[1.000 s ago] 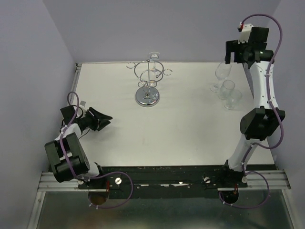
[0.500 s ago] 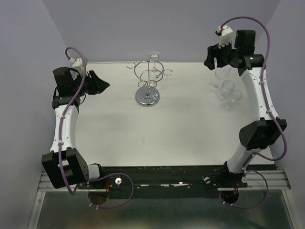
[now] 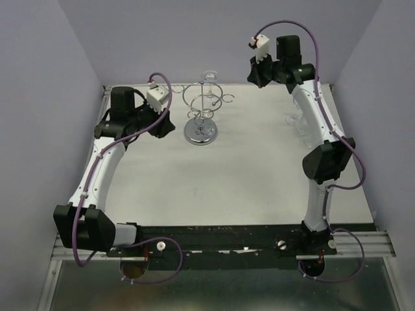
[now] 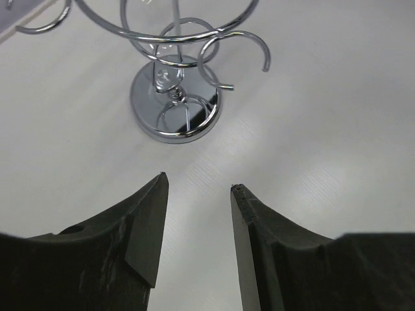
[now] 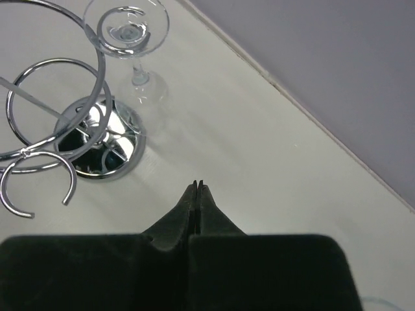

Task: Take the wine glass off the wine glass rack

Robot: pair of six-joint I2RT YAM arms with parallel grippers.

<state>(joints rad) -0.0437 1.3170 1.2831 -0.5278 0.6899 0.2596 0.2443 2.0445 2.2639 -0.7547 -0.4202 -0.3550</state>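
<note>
Top external: down onto a white surface (image 3: 214,181), with the wine glass rack (image 3: 202,107) upright near the far edge, about mid-width, on its round mirrored base. At the rack's far side, the wine glass (image 3: 209,77), foot uppermost, seated in a small loop beside the big hoop. Not yet off the rack. Just left of the rack, near the base but apart from it, the left gripper (image 3: 167,127). Off to the rack's right, the right gripper (image 3: 254,75), pointing toward the rack and apart from chrome and glass alike. Behind the right arm, partly hidden, more clear glassware (image 3: 296,119) standing on the surface.

Left wrist: jaws parted to a moderate gap, nothing between the dark fingers (image 4: 146,220). Straight ahead of the gap, the mirrored base with the thin post rising from it. Higher in the view, the hoop and two open loops, both empty.

Right wrist: jaws pressed fully together, tips meeting, holding nothing. Beyond the tips and to the left, the base, the hoop and two rings. At the hoop's edge, the glass again — round foot on top, stem running down toward the surface, bowl too faint to make out.
</note>
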